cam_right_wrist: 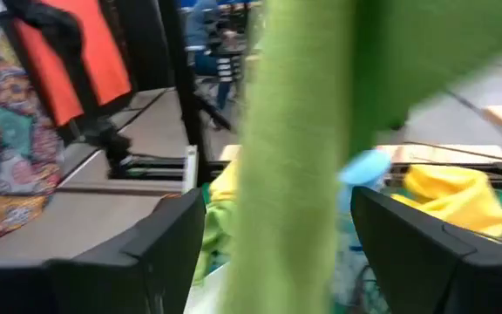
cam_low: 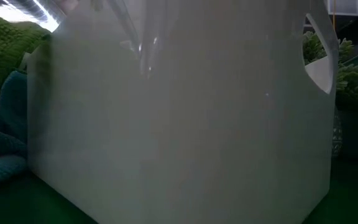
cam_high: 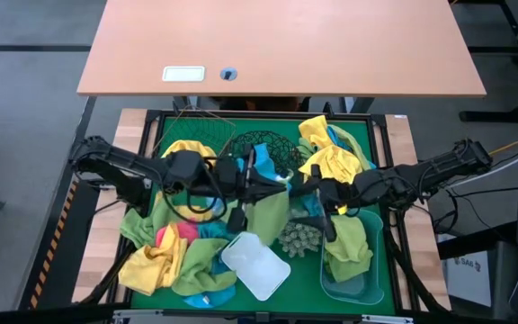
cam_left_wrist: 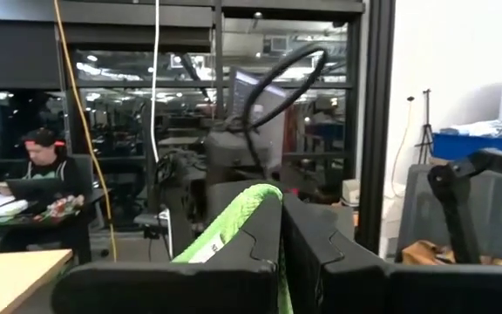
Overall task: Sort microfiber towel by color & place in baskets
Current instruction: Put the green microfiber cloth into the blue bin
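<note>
A lime green microfiber towel (cam_high: 269, 216) hangs over the middle of the green mat, with my left gripper (cam_high: 273, 180) shut on it; the left arm reaches in from the table's left. My right gripper (cam_right_wrist: 277, 218) is open, one finger on either side of the hanging towel (cam_right_wrist: 290, 157), apart from it as far as shows. More yellow, green, blue and pink towels (cam_high: 165, 256) lie heaped at the near left. The black wire-mesh bowl (cam_high: 281, 144) holds a blue towel. Green towels lie in part of the translucent blue tub (cam_high: 367, 286). My left gripper pinches the lime green towel by a bunched upper part (cam_left_wrist: 244, 209) between its two fingers (cam_left_wrist: 234, 262). The fingers come about level from the table's left. The towel drops below them; whether its lower end rests on anything, I cannot tell.
The white tub (cam_high: 255, 266) stands at the near middle and fills the low view (cam_low: 179, 124). A spiky grey-green ball (cam_high: 299, 237) sits between it and the blue tub. Yellow towels (cam_high: 326, 157) lie at the far right. A wooden desk (cam_high: 277, 45) stands beyond the mat.
</note>
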